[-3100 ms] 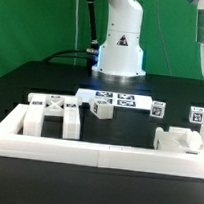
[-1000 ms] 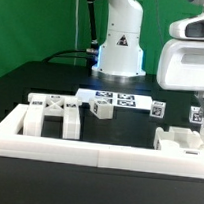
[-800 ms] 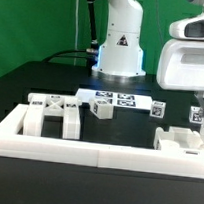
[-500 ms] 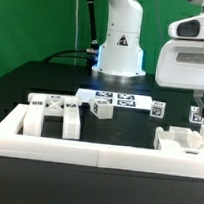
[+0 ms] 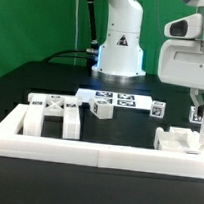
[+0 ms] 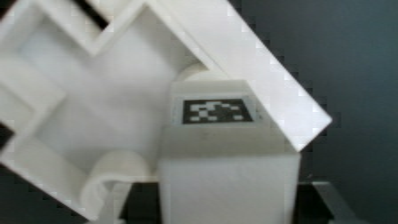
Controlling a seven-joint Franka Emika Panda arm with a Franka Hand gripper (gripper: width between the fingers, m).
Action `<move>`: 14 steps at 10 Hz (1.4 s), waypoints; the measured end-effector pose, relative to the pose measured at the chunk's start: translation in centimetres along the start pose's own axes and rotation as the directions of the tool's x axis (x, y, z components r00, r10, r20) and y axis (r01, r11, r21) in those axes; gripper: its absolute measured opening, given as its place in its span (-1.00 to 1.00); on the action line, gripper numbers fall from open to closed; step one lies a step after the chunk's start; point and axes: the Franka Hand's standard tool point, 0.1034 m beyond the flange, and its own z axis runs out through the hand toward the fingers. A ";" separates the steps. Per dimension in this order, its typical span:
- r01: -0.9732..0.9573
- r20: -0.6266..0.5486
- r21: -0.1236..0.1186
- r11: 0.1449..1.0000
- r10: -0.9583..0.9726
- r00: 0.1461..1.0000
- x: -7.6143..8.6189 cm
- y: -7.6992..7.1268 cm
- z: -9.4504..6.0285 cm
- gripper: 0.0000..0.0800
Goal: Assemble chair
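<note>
The surface (image 5: pixel 49 85) is matt black. A low white rail (image 5: pixel 86 149) lies along its near edge and turns back at the exterior view's left. Inside that corner sits a cross-braced part (image 5: pixel 53 114) — close against the rail's return. Towards the middle, a small tagged block (image 5: pixel 101 110) lies just in front of the marker board (image 5: pixel 118 96), which lies flat before the robot base (image 5: pixel 120 53). A second tagged block (image 5: pixel 157 110) lies further to the exterior view's right, near the board's end. Close to the rail on that side sits a stepped white part (image 5: pixel 180 140) — behind it is a further tagged piece (image 5: pixel 199 115), its footing hidden.
</note>
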 end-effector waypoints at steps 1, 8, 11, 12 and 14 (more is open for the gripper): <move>-0.076 0.003 0.005 0.997 0.076 0.997 0.1 0.0 0.0 -0.27; -0.570 0.060 0.005 0.822 0.569 0.820 -0.1 -0.2 0.1 0.05; -0.396 0.059 0.021 0.918 0.394 0.917 0.1 -0.4 -0.1 0.58; -0.356 0.058 0.025 0.934 0.354 0.933 0.0 -0.5 -0.1 0.58; -0.141 0.053 0.036 0.989 0.139 0.989 -0.6 -0.8 -0.1 0.62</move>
